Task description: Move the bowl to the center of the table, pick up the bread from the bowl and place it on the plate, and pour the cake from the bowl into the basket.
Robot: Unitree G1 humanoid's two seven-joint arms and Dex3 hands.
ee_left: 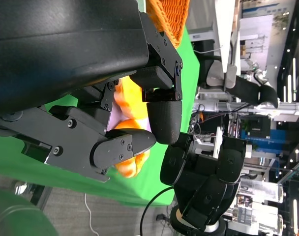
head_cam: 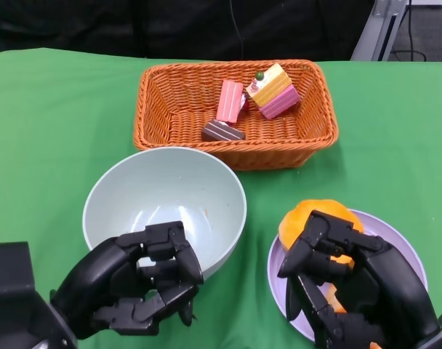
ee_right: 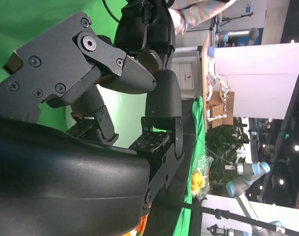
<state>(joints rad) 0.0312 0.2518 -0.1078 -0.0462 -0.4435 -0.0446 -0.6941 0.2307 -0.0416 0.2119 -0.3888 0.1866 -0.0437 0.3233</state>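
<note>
I see the desk (head_cam: 54, 123) covered in green cloth. At its far centre stands the orange wicker basket (head_cam: 235, 109), holding three cake pieces: a yellow-and-pink layered slice (head_cam: 274, 90) at the back right, a pink striped slice (head_cam: 230, 101) just beside it, and a small dark brown piece (head_cam: 222, 131) near the front wall. All three lie inside the basket, close together.

In front of the basket, left of centre, sits the pale green bowl (head_cam: 165, 206), upright; I see nothing in it. Its far rim comes close to the basket's front wall.

To the right of the bowl is the lilac plate (head_cam: 403, 243), with the orange bread (head_cam: 319, 218) resting on it toward its far left edge.

My left hand (head_cam: 137, 287) is at the bowl's near rim, fingers curled inward; from the head view I cannot tell whether they grip the rim. The left wrist view shows them bent with nothing clearly between them.

My right hand (head_cam: 352, 283) is over the plate, its fingers (head_cam: 315, 240) curled in the air above the bread, not touching it.
</note>
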